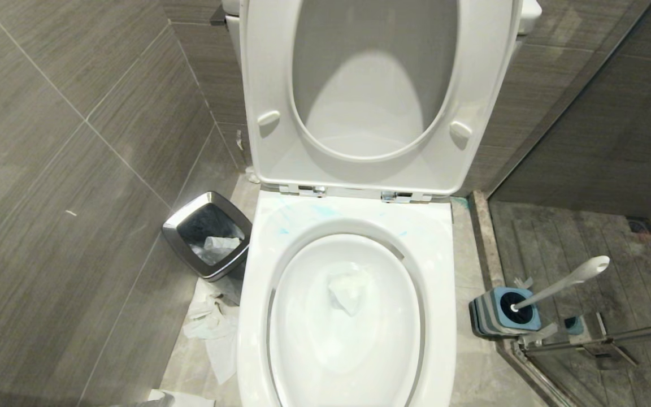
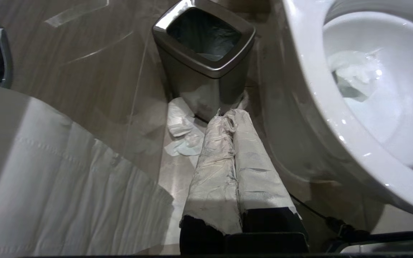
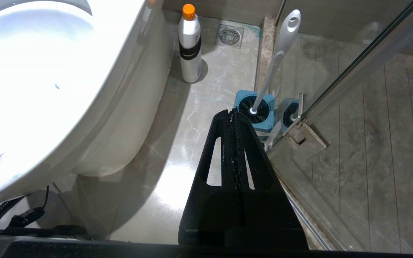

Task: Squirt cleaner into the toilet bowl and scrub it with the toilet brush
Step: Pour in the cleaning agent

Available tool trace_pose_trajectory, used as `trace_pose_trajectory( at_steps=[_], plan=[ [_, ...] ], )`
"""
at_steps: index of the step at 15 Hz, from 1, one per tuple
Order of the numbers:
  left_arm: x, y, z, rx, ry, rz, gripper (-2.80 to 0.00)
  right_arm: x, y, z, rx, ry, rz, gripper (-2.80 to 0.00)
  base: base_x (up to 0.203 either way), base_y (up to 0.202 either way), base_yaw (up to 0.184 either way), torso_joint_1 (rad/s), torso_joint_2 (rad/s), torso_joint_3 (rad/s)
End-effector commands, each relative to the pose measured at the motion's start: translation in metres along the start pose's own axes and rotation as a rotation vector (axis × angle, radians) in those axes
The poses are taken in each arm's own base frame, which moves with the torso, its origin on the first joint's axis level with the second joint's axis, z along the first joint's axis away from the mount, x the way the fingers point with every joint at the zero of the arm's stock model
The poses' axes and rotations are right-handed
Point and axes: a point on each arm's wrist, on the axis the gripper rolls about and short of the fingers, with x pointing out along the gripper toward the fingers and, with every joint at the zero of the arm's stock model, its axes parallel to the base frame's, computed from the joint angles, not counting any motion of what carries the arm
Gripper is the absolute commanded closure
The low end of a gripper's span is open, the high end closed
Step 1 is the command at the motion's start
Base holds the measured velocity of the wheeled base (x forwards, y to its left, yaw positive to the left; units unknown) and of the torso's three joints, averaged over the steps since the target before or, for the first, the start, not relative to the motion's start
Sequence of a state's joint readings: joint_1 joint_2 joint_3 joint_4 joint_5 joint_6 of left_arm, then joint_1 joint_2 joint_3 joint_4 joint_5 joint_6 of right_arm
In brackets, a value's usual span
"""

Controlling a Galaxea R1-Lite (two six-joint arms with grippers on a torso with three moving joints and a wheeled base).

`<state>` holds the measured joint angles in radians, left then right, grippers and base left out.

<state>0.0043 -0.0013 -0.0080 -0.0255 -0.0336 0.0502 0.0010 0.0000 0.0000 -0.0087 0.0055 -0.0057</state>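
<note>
Right wrist view shows the right tool [image 3: 236,116] shut on nothing, low beside the toilet bowl [image 3: 48,71] and pointing at the brush [image 3: 276,61], upright in its holder [image 3: 256,111] by the shower glass. The left tool [image 2: 228,116], paper-wrapped, is likewise closed and empty near the bin [image 2: 206,53]. Cleaner [image 1: 303,217] smears the rim's back-left corner; a bottle [image 3: 189,43] stands on the floor behind. Scrubbing seems not yet begun; next, the right tool must open and take the handle.
</note>
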Motion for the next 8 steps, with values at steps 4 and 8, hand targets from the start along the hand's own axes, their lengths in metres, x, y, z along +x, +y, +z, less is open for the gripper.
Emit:
trace_pose_trajectory(
  at_steps=[4,8],
  plan=[
    [0.0011,0.0000,-0.0057,0.013,0.031,0.009,0.00,0.0004,0.0000,-0.0017,0.001,0.006,0.000,0.00,0.000,0.000,0.000,0.000,0.00,0.000],
    [0.0011,0.0002,-0.0057,0.010,0.031,0.018,0.00,0.0004,0.0000,-0.0017,0.001,0.006,0.001,0.00,0.000,0.000,0.000,0.000,0.00,0.000]
  ],
)
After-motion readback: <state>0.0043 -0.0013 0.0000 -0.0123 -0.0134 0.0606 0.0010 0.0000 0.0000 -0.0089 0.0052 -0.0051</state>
